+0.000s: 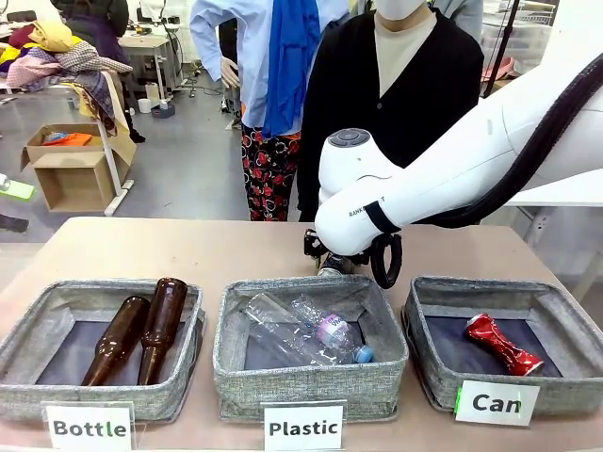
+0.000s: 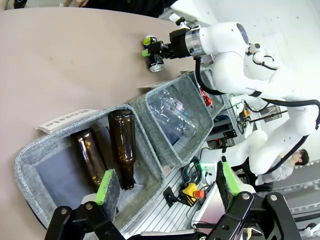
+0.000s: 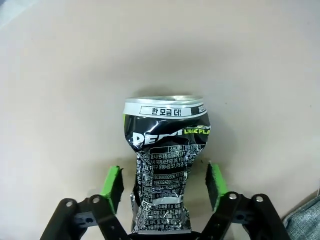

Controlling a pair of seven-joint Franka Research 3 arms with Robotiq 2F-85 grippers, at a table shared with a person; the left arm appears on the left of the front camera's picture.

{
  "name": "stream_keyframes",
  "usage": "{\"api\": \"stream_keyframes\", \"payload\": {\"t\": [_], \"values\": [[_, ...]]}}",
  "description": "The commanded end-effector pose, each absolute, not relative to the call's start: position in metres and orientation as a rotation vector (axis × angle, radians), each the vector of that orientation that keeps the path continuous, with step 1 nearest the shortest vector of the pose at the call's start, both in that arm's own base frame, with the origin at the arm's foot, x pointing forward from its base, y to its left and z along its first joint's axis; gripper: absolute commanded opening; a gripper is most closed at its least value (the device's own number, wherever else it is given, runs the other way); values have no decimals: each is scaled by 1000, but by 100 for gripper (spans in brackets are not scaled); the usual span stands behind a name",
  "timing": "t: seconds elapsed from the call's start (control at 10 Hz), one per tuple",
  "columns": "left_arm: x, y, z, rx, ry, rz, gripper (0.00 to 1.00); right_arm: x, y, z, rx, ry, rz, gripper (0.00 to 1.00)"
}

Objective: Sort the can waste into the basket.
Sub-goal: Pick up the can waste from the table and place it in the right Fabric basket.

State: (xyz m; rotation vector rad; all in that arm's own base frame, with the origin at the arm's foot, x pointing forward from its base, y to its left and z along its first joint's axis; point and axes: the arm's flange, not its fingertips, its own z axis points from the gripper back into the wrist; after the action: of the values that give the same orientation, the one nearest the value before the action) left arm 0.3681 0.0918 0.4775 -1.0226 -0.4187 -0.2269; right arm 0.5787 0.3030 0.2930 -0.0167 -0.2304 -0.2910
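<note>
Right gripper (image 3: 162, 187) straddles the black can (image 3: 165, 165), green pads either side of the crumpled lower body with a slim gap visible on each flank; jaws not yet seen to bite, so I cannot tell from the wrist view whether the grip is made. Can lies on the bare table (image 3: 60, 75), long axis running straight out from the claw, silver rim pointing away, base tucked back toward the palm. Judgement: thin aluminium, very light, already dented, so it will give further under pressure and may skate on its glossy print; the pinched waist between the pads looks the surest hold, being narrower than the flared top. In the front view the claw sits just beyond the far wall of the Plastic bin (image 1: 311, 377), the can (image 1: 330, 266) under it. Red can (image 1: 501, 344) already lies in the Can basket (image 1: 565, 381), off to the claw's side and nearer the robot. Left gripper (image 2: 167, 192) hangs wide open in the air left of the Bottle bin (image 2: 45, 150), holding nothing.
</note>
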Motion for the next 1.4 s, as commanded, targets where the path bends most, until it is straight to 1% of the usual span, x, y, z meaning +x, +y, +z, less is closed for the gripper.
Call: {"api": "stream_keyframes", "payload": {"t": [0.0,0.1,0.2,0.7,1.0,1.3], "values": [[366,93,477,-1020,-428,-245,100,579,302,296,-58,-250,-258,0],[366,93,477,-1020,-428,-245,100,579,302,297,-63,-254,-266,36],[366,93,477,-1020,-428,-245,100,579,302,297,-69,-259,-266,0],[366,93,477,-1020,-428,-245,100,576,305,304,-69,-274,-247,0],[366,93,477,-1020,-428,-245,100,556,310,354,-86,-285,-194,0],[366,93,477,-1020,-428,-245,100,502,305,434,-41,-341,-18,0]]}}
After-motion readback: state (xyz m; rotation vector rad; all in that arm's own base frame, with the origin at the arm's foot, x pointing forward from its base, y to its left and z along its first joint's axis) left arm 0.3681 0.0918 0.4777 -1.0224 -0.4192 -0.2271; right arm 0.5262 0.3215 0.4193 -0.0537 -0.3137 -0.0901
